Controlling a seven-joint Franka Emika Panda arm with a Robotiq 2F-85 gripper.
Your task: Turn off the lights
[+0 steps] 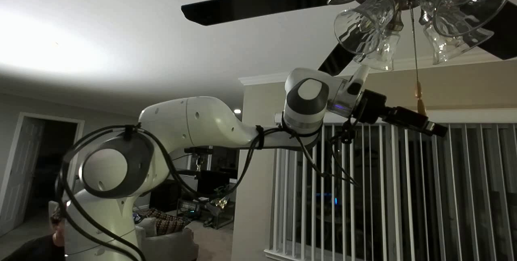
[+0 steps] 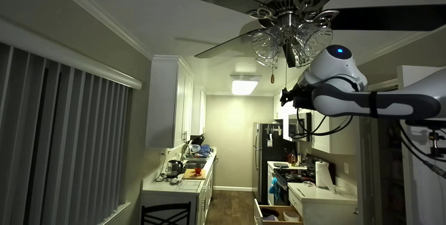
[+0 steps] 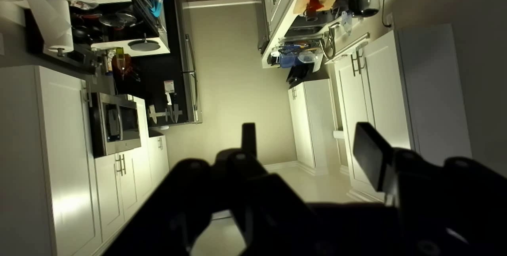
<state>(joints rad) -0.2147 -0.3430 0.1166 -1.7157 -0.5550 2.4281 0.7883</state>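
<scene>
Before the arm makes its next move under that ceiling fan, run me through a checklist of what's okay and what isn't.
1. Fan lights dark: ok, glass shades unlit in both exterior views.
2. Gripper open: ok, a gap shows between its fingers in the wrist view.
3. Pull chain between the fingers: cannot tell; in an exterior view it runs down to the gripper, but the wrist view doesn't show it.
4. Arm clear of the glass shades: cannot tell; depth between them is unclear.
5. Kitchen ceiling light off, if included: not ok, it is lit.
</scene>
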